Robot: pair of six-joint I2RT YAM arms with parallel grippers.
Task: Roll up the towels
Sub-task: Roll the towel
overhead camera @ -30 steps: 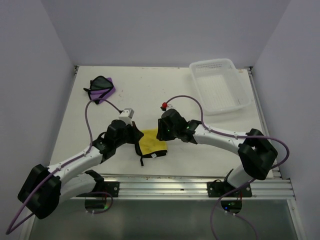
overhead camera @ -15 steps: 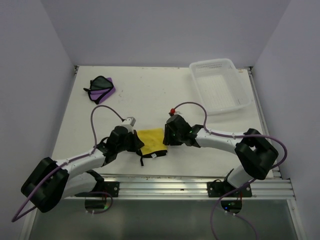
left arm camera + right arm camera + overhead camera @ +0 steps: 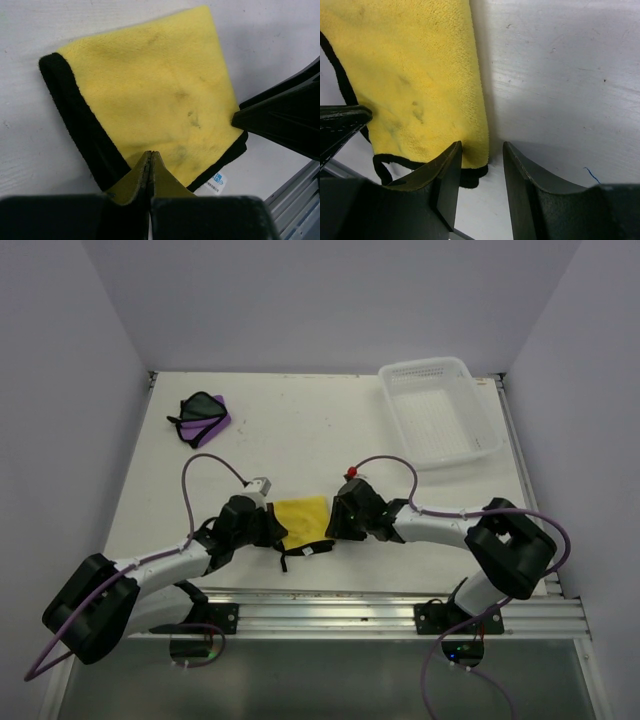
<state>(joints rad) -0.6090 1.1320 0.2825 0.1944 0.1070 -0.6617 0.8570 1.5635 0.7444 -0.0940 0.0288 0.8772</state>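
Observation:
The yellow towel [image 3: 303,520] lies folded flat on the white table near the front edge, its black edging and a white label along the near side. My left gripper [image 3: 272,530] is at its left side, shut, the tips [image 3: 150,155] resting on the towel's [image 3: 150,95] near edge with no cloth seen between them. My right gripper [image 3: 335,525] is at its right side, open [image 3: 482,150], astride the towel's [image 3: 415,75] right edge: one finger over the cloth, the other over bare table. The purple towel [image 3: 203,417] lies crumpled at the far left.
A white perforated basket [image 3: 485,435] stands at the far right corner. The metal rail [image 3: 380,612] runs along the table's front edge just in front of the towel. Walls close in the table on three sides.
Both grippers have come down and toward the front edge onto the yellow towel, which lies as it did before. The right jaws have opened wider. The left stayed shut.

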